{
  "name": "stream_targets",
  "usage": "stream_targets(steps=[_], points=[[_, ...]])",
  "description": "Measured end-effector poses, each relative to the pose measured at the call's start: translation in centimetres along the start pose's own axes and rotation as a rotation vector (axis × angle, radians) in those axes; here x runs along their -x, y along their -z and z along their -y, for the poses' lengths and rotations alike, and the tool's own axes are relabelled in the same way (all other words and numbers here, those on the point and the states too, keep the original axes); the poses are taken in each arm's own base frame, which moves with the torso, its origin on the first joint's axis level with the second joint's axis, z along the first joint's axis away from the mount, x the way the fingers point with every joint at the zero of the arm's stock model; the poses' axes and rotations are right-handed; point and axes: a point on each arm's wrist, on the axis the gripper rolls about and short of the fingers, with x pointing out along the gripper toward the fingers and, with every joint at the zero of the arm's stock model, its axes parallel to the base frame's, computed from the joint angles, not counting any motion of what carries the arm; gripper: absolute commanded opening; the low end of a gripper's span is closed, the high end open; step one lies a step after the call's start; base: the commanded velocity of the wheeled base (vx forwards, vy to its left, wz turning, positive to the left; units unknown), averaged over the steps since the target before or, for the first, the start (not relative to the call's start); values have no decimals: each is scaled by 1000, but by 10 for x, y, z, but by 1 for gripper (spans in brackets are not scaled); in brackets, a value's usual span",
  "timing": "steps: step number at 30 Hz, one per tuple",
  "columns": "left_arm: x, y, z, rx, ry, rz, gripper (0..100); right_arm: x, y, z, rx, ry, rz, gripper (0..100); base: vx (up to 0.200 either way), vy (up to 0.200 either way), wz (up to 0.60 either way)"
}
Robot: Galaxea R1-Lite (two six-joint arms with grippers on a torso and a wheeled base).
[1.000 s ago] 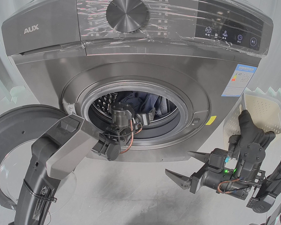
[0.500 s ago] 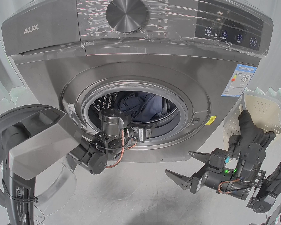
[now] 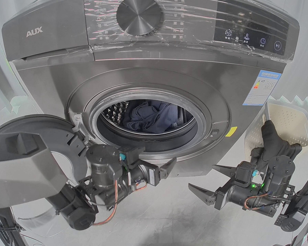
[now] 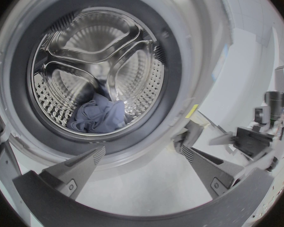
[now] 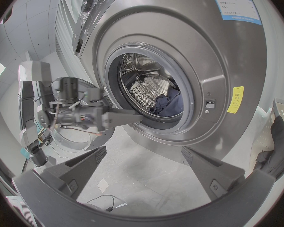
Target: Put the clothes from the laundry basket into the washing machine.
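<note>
Grey floor (image 3: 167, 216); navy garment (image 3: 150, 117) crumpled in drum (image 3: 114, 111), black garment (image 3: 272, 142) draping basket (image 3: 294, 120).

The washing machine (image 3: 154, 74) carries a maker's mark (image 3: 34, 31) on its drawer (image 3: 61, 35), a blue-topped label (image 3: 262, 87) and a yellow sticker (image 3: 231, 131).

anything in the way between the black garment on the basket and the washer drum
Mostly clear: the door is swung open to the side. The open left gripper sits just below the mouth of the drum, near the path from the black garment on the laundry basket.
</note>
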Motion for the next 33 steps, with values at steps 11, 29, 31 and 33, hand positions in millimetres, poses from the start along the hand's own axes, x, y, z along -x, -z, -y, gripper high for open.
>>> stream_targets(steps=[11,29,31,33], points=[[81,-7,10,28,47,50,100,28,-1,7,-6,44,4,100,0,0,0],[177,-42,-18,-104,-104,200,100,95,-13,25,-18,235,56,100,-189,0,0],[186,-44,-21,-110,-123,209,100,104,-14,25,-23,262,55,100,-200,0,0],[195,-45,-24,-113,-142,212,100,112,-14,25,-26,281,57,100,-200,0,0]])
